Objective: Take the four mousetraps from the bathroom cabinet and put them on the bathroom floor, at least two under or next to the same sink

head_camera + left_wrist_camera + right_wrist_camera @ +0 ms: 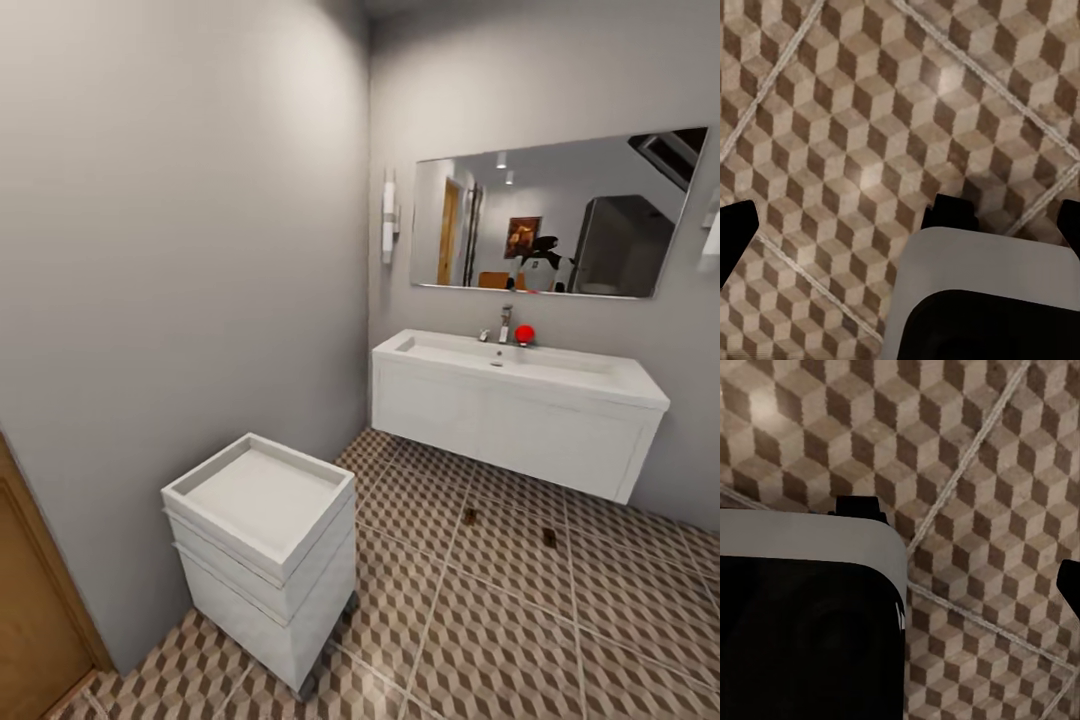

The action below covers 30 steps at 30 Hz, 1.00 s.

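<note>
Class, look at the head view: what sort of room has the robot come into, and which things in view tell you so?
A bathroom, most likely: a wide white wall-hung basin with a metallic tap, a large mirror above it, and a patterned tiled floor.

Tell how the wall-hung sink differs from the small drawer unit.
The wall-hung sink is wide and clear of the bathroom floor; the small drawer unit is squarish and stands on the floor on casters. The sink carries a tap; the unit's top is bare. Both are white.
</note>
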### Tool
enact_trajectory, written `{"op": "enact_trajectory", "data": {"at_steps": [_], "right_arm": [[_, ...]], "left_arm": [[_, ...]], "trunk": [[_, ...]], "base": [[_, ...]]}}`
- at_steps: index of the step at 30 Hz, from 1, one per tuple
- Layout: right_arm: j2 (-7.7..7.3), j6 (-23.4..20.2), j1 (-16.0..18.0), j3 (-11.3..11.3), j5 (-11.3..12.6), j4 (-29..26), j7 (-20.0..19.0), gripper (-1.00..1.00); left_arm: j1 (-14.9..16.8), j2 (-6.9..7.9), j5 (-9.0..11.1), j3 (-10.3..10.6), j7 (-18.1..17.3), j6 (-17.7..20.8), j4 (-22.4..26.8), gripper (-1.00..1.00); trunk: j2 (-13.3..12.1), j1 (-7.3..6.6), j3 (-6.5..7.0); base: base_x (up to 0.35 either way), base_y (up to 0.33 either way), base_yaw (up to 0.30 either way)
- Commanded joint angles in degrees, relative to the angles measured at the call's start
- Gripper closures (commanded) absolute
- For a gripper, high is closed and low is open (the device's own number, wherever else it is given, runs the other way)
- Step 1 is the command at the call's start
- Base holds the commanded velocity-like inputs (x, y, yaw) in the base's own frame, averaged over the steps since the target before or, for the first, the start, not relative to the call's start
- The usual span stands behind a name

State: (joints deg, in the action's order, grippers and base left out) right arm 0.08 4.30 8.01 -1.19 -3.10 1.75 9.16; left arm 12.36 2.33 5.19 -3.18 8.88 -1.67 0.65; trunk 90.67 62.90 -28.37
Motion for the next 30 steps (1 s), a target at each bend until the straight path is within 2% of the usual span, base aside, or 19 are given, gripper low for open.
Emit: {"op": "enact_trajectory", "data": {"at_steps": [1,30], "right_arm": [[0.01,0.3,0.1,-0.1,-0.3,0.2,0.2,-1.0],[-0.01,0.4,0.1,-0.1,-0.4,0.2,0.2,-1.0]], "left_arm": [[0.0,0.0,0.5,-0.3,0.0,-0.2,0.0,-1.0],[0.0,0.0,0.4,-0.3,0.0,-0.2,0.0,-1.0]], "trunk": [[0.0,0.0,-0.06],[0.0,0.0,-0.06]], "base": [[0.0,0.0,0.284],[0.0,0.0,0.284]]}}
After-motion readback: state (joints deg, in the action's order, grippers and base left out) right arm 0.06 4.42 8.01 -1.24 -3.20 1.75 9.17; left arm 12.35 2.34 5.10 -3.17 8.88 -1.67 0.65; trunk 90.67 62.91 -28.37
